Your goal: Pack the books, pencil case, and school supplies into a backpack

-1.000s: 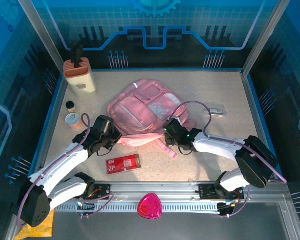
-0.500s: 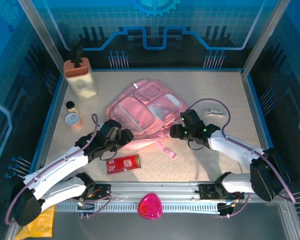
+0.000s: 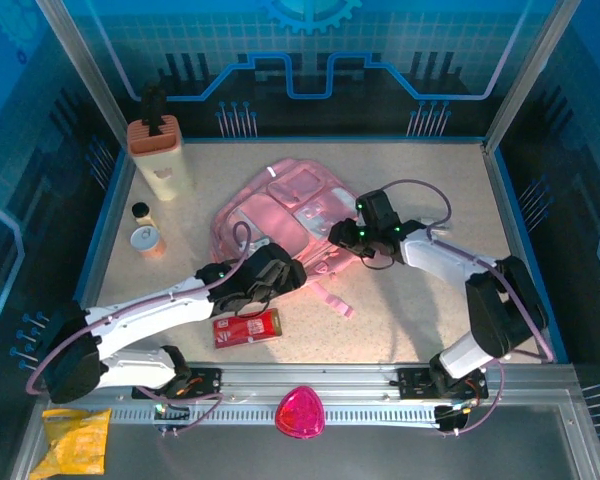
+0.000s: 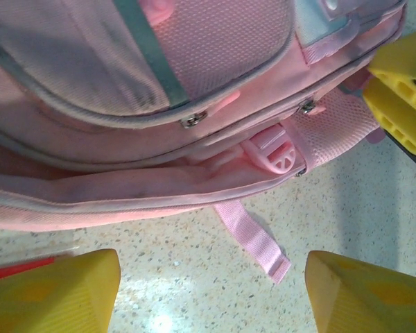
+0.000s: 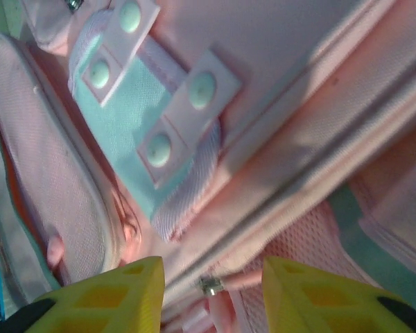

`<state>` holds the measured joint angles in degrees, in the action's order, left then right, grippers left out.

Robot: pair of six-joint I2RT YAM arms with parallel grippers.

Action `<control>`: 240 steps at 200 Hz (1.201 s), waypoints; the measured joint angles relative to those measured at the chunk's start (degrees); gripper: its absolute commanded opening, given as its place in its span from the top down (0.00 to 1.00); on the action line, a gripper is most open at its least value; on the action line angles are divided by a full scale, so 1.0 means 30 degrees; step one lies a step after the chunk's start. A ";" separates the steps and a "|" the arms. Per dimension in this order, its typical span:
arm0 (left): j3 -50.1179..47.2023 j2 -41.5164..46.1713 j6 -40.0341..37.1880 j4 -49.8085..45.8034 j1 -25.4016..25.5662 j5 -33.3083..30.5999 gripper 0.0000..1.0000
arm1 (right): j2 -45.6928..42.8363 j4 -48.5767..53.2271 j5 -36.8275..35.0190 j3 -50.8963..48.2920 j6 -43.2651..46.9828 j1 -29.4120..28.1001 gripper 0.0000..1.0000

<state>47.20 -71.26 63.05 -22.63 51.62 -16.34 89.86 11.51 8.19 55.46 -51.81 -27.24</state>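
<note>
Pink, soft fabric makes up the large backpack (image 3: 280, 208) with clear front pockets. It lies flat in the middle of the speckled surface (image 3: 430, 320), and both arms reach to its near edge.

By my reading the packing has barely begun. The flat red rectangular pencil case (image 3: 247, 327) lies out on the surface just in front of the bag, beside the left arm. No book can be seen going in, and I cannot tell whether the main compartment is open. A yellow, packet-like thing (image 3: 75, 440) lies off the surface by the left arm's base; it may be the yellow book, but that is unclear.

The left end effector (image 4: 208, 297) is spread wide and holds nothing, with a loose pink webbing strap (image 4: 253, 239) on the surface between its tips. The right end effector (image 5: 211, 300) is partly spread against the bag, a small metal zip pull (image 5: 208, 284) in the gap, not visibly pinched.

The case's pale markings and a small mark on the tall beige box (image 3: 165, 170) are too small to read.
</note>
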 measured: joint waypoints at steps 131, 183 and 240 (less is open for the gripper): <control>0.0707 -0.4524 0.0707 0.3388 0.0678 0.1086 0.43 | 0.3461 0.0794 -0.1158 0.2266 -0.0590 -0.0022 0.83; -0.0590 -0.5136 0.0306 0.4124 0.0073 0.1253 0.55 | 0.1836 -0.1894 -0.0758 0.0393 -0.1406 0.0073 1.00; -0.0911 -0.5450 -0.2871 0.4801 -0.1756 0.2477 0.49 | -0.1501 -0.2703 0.0109 -0.0393 -0.3031 0.0087 1.00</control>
<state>44.47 -87.61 54.43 -8.23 46.35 -8.91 85.36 3.40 8.51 54.28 -60.90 -26.98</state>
